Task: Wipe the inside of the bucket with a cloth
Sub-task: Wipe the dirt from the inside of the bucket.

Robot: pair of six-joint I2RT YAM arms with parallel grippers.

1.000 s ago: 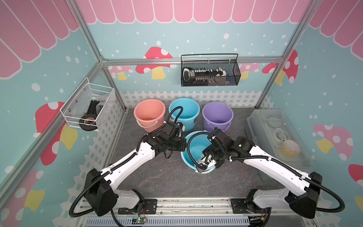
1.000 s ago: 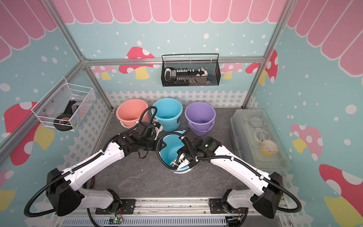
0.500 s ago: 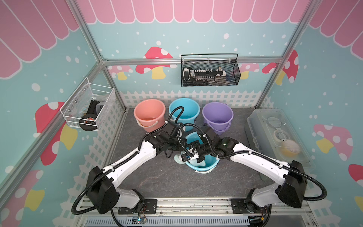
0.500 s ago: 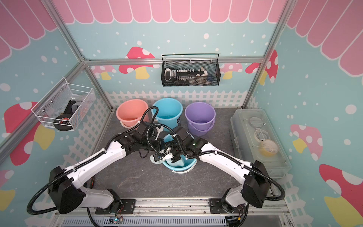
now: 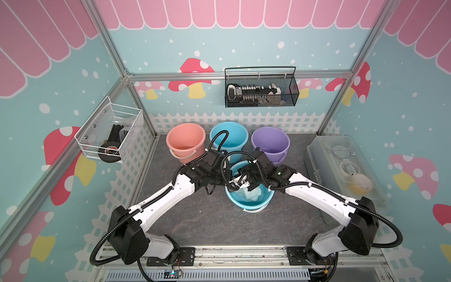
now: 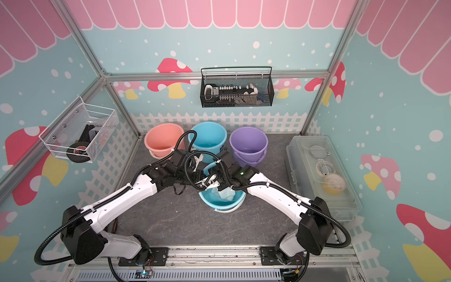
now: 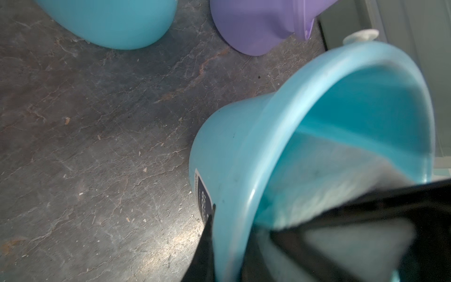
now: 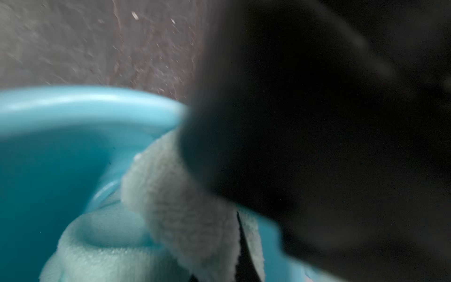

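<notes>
We take the front bucket [image 5: 244, 205], the blue one standing alone on the dark tabletop [image 5: 207, 219], as our landmark. The pale mint cloth [image 5: 251, 194] lies bunched inside it, against the wall on the left arm's side. The left gripper [image 7: 241, 219] is clamped on its rim, one finger outside the wall and one inside. The right gripper [image 5: 244, 182] hangs over the opening, closed on a fold of the cloth; its wrist view is too blurred for us to see the fingers clearly.

Just behind the front bucket stand a pink bucket [image 5: 185, 139], a second blue bucket [image 5: 229, 136] and a purple bucket [image 5: 270, 142] in a row. Higher on the wall behind it hangs a black mesh basket [image 5: 261, 90] with black-and-white items we cannot identify. Well to its left, a white wire basket [image 5: 109, 131] holds a roll of black tape [image 5: 111, 151]. To its right, a clear lidded box [image 5: 341, 171] holds white rings and something yellowish.

Half a second ago, part of the cloth spilled over the rim on the left arm's side, with the right gripper there; now it is all inside. The front bucket and the left gripper's clamp are unchanged.
</notes>
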